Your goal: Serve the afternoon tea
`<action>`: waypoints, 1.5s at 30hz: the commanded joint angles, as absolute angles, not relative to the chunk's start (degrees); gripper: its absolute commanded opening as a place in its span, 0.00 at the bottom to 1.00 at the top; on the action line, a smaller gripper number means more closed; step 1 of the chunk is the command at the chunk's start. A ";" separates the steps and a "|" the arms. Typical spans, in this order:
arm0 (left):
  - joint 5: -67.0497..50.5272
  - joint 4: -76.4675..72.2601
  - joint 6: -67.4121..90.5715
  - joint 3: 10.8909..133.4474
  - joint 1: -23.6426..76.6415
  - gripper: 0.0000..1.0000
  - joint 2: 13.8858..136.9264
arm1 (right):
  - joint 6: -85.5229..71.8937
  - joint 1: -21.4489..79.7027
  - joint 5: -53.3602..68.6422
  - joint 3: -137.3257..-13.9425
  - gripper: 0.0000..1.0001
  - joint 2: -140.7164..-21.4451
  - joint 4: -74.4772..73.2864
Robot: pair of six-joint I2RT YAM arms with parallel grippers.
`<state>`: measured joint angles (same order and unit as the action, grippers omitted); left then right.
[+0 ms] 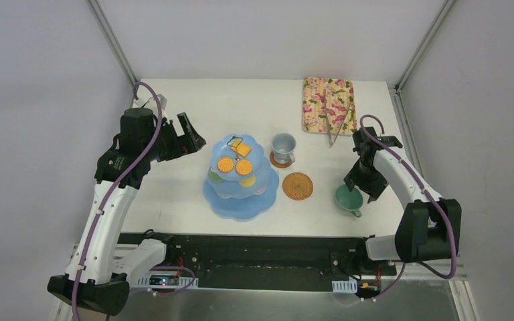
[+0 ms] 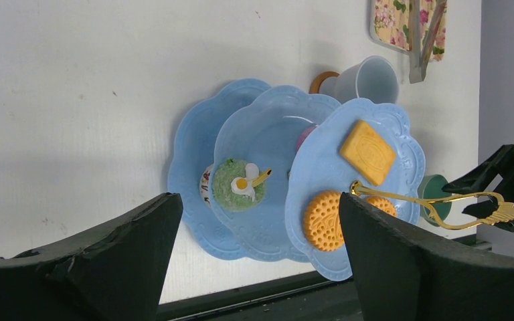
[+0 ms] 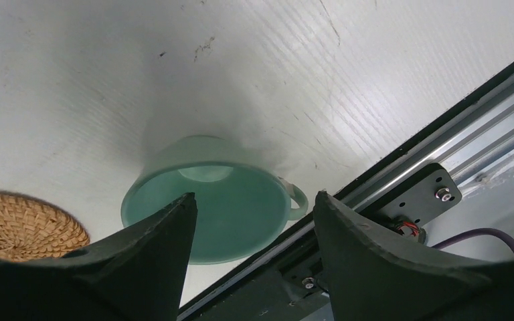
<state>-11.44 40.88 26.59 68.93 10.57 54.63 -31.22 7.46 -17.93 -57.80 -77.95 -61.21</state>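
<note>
The light-blue three-tier stand (image 1: 231,208) is mid-table, with orange biscuits (image 1: 226,164) on its top tier. In the left wrist view a green donut (image 2: 239,184) lies on the middle tier. The grey-blue cup (image 1: 283,146) stands on one brown coaster, while the other coaster (image 1: 298,186) is bare. On the table to the right is the green cup (image 1: 347,197). My right gripper (image 1: 363,186) hovers open just above it, its fingers (image 3: 167,234) either side of the cup's (image 3: 207,200) handle-side rim and holding nothing. My left gripper (image 1: 191,137) is open and empty, left of the stand (image 2: 268,134).
A floral tray (image 1: 328,105) lies at the back right with metal tongs (image 1: 338,130) across its near edge. A gold handle (image 2: 442,200) rises from the stand's top. The table's black front rail (image 3: 401,160) runs close in front of the green cup.
</note>
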 commanded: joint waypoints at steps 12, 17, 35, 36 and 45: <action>-10.66 39.69 26.40 71.67 11.17 0.91 54.92 | -29.26 6.01 -12.86 -53.90 0.65 -82.78 -54.35; -11.29 39.79 26.45 72.08 11.16 0.91 55.28 | -29.92 5.82 -10.75 -53.10 0.53 -82.18 -52.84; -12.58 38.85 27.33 71.46 11.16 0.90 55.15 | -32.95 7.78 -4.00 -54.61 0.00 -75.22 -52.78; -12.58 38.85 27.33 71.46 11.16 0.90 55.07 | -34.88 8.87 -4.55 -55.20 0.00 -74.38 -53.05; -13.08 38.41 27.59 71.02 11.16 0.90 54.73 | -48.85 25.69 -12.22 -60.02 0.00 -76.12 -51.79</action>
